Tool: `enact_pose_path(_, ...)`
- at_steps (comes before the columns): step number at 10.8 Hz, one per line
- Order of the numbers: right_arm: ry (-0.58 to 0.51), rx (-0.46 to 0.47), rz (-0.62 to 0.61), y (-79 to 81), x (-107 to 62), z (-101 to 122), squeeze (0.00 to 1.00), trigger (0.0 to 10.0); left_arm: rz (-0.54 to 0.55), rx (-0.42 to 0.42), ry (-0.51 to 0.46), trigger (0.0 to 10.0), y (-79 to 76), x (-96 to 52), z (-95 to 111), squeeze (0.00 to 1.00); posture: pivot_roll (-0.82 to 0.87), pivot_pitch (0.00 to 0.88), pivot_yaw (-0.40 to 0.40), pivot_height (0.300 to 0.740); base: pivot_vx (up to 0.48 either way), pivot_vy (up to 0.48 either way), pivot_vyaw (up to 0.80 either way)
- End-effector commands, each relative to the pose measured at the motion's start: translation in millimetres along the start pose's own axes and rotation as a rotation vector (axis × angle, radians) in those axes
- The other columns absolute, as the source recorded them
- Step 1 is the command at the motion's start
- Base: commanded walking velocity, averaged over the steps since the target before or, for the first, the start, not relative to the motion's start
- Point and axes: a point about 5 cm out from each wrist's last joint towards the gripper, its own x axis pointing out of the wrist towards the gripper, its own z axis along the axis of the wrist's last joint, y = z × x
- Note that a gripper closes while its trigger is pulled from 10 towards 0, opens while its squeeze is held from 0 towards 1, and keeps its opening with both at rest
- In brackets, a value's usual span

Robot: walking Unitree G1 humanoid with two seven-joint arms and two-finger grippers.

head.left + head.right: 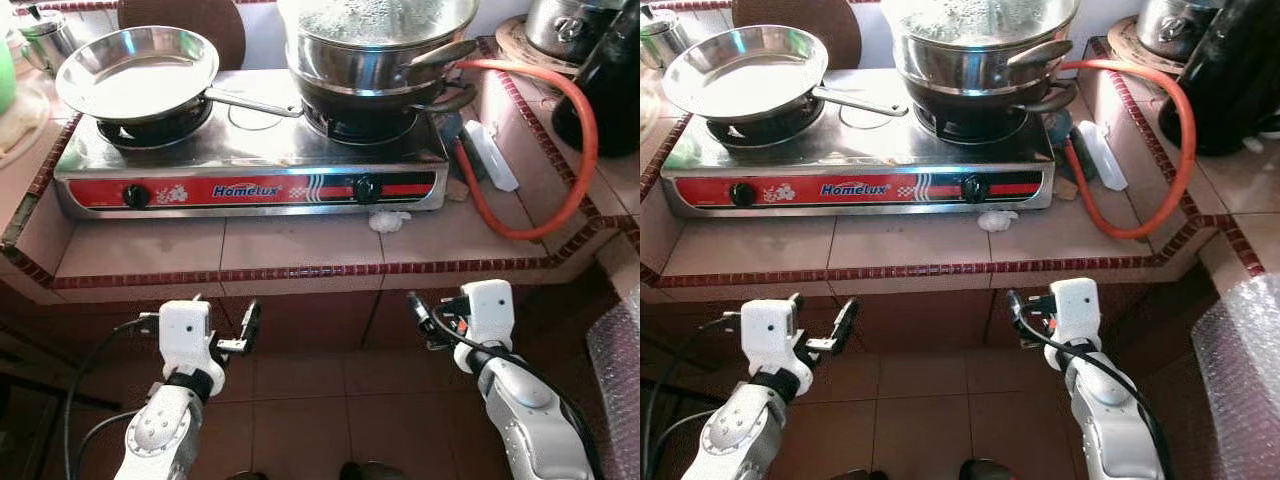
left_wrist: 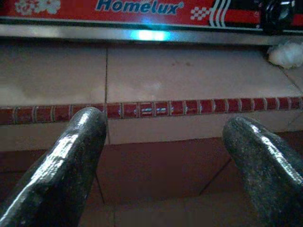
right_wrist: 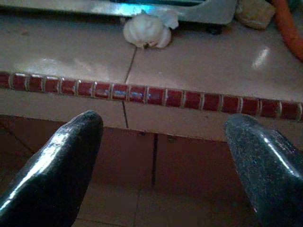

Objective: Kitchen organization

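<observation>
Head views: the garlic bulb (image 1: 388,221) lies on the tiled counter (image 1: 300,245), just before the stove (image 1: 250,160). The left gripper (image 1: 222,330) and right gripper (image 1: 432,322) hover below the counter edge.

Wrist views: both pairs of fingers stand apart, empty. The bulb is judged light, papery and firm; grip across its body.

one stove (image 1: 250,170) with two knobs (image 1: 136,195) and two burners. one pan (image 1: 138,70) on the left burner, one lidded pot (image 1: 375,45) on the right. one orange hose (image 1: 560,150), one garlic bulb (image 3: 146,29), one white lighter (image 1: 490,155). two grippers, left (image 1: 222,322) and right (image 1: 440,315), each with two fingers spread apart.
</observation>
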Motion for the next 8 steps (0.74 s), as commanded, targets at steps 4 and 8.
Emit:
enact_pose_path(4,0.010,0.004,0.009,1.9,0.2,-2.0,0.00,10.0,-0.001,-0.033,0.011,10.0,0.6,-3.0,-0.5,0.00,-0.11,0.157,-0.007,0.740,0.000,0.000,-0.78)
enact_pose_path(8,0.014,0.005,0.012,2.5,-0.6,-2.5,0.00,10.0,-0.002,-0.015,0.004,10.0,0.3,-3.5,-0.1,0.00,-0.11,0.164,-0.006,0.740,0.000,0.000,-0.78)
